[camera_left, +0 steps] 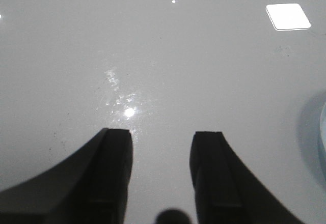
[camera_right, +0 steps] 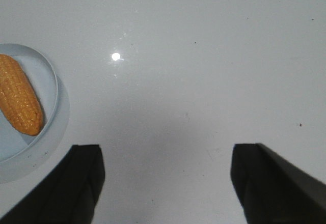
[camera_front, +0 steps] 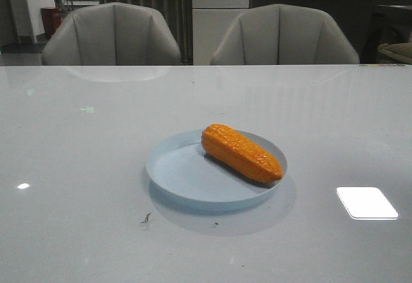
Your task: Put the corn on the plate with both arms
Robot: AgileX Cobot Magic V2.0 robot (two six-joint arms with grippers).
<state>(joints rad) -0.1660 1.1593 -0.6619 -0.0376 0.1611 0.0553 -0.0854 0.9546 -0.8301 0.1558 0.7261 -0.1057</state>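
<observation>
Front view: corn (camera_front: 241, 152) lies inside the plate (camera_front: 187, 173), diagonal, thick end toward the back, tip by the right rim. Plate sits mid-desk (camera_front: 77, 141), two grey chairs (camera_front: 112, 35) behind the far edge. No readable labels or writing on corn or plate. Left tool (camera_left: 162, 135) hovers over bare desk, jaws parted, holding nothing. Right tool (camera_right: 165, 150) is spread wide, empty, beside the plate, clear of the corn.
</observation>
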